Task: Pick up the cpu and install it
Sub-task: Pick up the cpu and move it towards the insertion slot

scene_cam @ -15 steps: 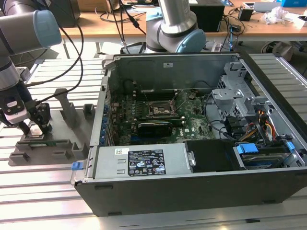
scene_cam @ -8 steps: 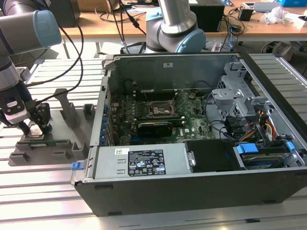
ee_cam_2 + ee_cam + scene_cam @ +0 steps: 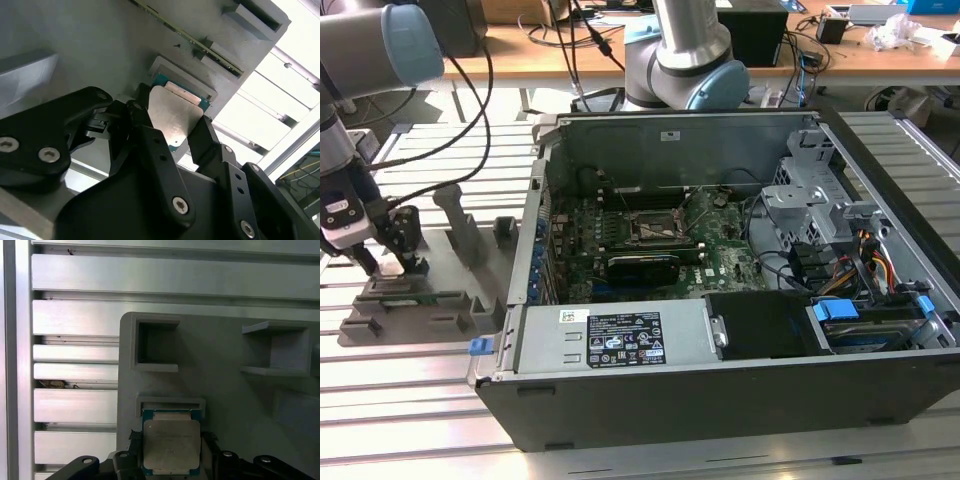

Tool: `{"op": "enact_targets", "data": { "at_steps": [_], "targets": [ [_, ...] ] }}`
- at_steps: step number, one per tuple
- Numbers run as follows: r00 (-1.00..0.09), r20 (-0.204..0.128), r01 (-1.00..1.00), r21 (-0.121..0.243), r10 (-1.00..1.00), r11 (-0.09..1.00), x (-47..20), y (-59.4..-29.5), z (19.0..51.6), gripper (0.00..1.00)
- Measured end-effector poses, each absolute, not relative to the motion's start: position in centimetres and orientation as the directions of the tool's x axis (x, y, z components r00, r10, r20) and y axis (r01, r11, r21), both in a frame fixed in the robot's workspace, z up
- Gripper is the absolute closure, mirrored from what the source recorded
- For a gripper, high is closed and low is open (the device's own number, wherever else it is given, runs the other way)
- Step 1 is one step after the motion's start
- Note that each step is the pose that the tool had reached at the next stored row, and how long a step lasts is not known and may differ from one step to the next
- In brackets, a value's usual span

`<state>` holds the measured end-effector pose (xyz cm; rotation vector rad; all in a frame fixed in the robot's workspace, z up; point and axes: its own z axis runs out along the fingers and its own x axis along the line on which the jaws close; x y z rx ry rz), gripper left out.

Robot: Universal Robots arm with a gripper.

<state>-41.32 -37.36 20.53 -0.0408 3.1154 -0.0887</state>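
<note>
The cpu is a thin square chip with a dull silver top and a green rim. It lies against a small ledge of the grey plastic tray. In both wrist views my gripper's black fingers stand on either side of the cpu and press its two opposite edges. In the exterior view the gripper is low over the tray, at that view's left. The open black socket on the motherboard sits inside the computer case.
The open computer case takes up the middle and right of the exterior view, with drive cages and cables at its right. Upright grey holders rise from the tray beside my gripper. Slatted aluminium table surrounds the tray.
</note>
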Motion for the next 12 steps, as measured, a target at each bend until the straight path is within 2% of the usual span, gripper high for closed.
{"op": "enact_targets", "data": {
  "at_steps": [12],
  "targets": [
    [-0.999,-0.024,-0.025,-0.057,-0.027,0.998,-41.3,-37.3,22.6,0.45]
  ]
}}
